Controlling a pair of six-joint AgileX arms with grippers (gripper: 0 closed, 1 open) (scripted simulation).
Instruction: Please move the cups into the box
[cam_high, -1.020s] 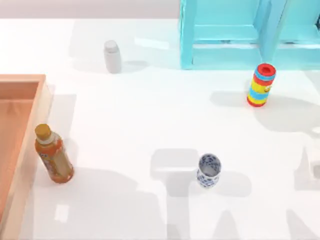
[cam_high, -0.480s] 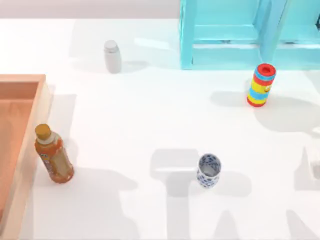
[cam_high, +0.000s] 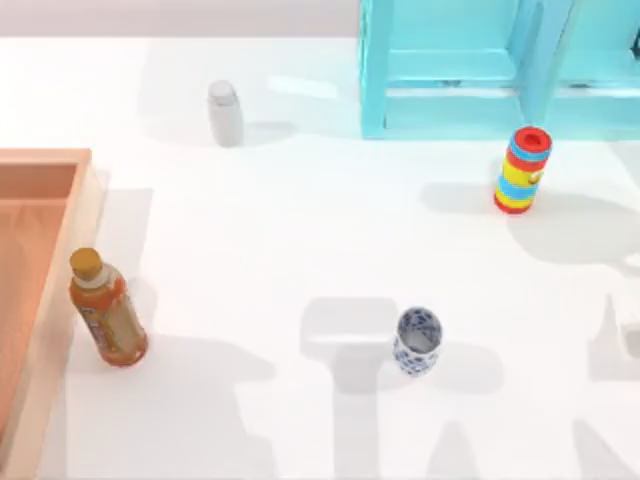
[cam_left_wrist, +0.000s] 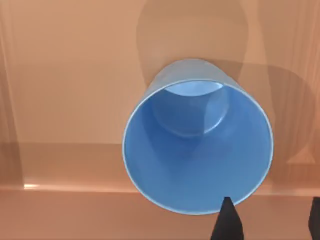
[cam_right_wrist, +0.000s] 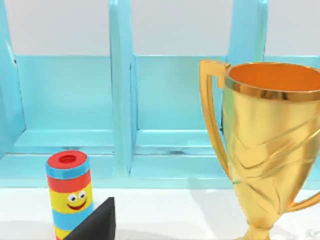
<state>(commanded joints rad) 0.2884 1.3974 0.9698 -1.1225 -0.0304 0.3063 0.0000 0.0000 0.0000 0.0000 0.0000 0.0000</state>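
The blue cup (cam_left_wrist: 197, 145) stands upright on the floor of the light-brown box (cam_left_wrist: 65, 75), seen from above in the left wrist view. My left gripper (cam_left_wrist: 271, 224) hangs open just beside the cup's rim, its dark fingertips (cam_left_wrist: 227, 222) apart and holding nothing. In the top view the box (cam_high: 75, 220) lies at the table's left edge. The white cup with the blue floral pattern (cam_high: 417, 342) stands upright on the table, right of centre towards the front. A dark part of my right gripper (cam_right_wrist: 95, 224) sits low in the right wrist view, facing the rainbow cylinder (cam_right_wrist: 69, 192).
An orange bottle (cam_high: 106, 310) stands beside the box's right rim. A white bottle (cam_high: 224, 112) stands at the back. The turquoise shelf frame (cam_high: 450, 70) fills the back right, with the rainbow-striped cylinder (cam_high: 522, 170) before it. A golden trophy (cam_right_wrist: 267, 145) is close to the right wrist.
The arm shadow on the table at the front left has shrunk. The cup, bottles and cylinder have not moved.
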